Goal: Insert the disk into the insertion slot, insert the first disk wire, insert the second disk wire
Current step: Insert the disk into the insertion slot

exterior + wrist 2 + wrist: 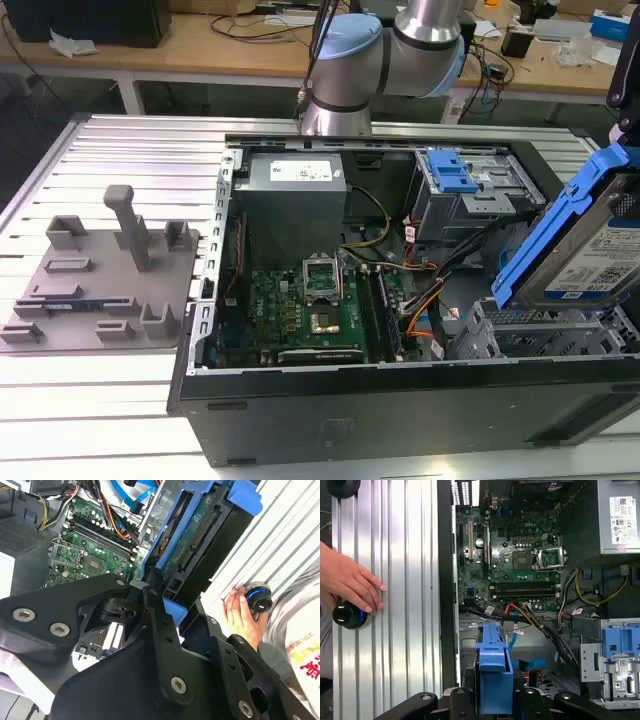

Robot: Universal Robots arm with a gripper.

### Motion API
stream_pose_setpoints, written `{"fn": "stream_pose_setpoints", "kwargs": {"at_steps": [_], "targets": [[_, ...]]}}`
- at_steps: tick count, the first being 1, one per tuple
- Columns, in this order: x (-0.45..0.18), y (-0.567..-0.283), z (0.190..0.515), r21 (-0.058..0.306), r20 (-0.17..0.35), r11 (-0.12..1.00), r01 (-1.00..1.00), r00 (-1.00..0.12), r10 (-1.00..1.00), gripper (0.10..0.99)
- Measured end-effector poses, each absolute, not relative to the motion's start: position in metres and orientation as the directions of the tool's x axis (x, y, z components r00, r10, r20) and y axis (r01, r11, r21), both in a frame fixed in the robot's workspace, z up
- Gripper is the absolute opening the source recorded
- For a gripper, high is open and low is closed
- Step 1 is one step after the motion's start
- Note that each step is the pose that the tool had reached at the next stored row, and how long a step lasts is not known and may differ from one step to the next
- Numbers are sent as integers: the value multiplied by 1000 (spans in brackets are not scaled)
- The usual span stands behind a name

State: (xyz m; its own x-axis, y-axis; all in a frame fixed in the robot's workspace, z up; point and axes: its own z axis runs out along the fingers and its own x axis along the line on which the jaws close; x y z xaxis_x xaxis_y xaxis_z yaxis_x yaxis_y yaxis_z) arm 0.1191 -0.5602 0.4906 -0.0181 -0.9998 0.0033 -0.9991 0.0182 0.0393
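Open black metal computer case (300, 415) lying on a ribbed aluminium tabletop (90, 410). Inside it are a green motherboard (310, 310), a grey box-shaped power supply (290, 205) and a tall grey drive bay with blue latch (455, 195). Beside the case lies a grey plastic fixture plate (100, 285).

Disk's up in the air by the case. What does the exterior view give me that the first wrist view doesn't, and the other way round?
Exterior view: the disk with its labelled face, tilted and not yet in the insertion slot; the arm behind the case; a grey fixture plate on the exterior view's left.
First wrist view: a person's hand on a black knob with a blue ring.
Both: the motherboard, the power supply, the ribbed table and the blue carrier on the disk.
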Motion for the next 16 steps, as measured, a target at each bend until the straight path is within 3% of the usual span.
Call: {"fn": "stream_pose_setpoints", "kwargs": {"at_steps": [16], "targets": [[119, -560, 491, 39, 2, 18, -999, -18, -1000, 365]]}}
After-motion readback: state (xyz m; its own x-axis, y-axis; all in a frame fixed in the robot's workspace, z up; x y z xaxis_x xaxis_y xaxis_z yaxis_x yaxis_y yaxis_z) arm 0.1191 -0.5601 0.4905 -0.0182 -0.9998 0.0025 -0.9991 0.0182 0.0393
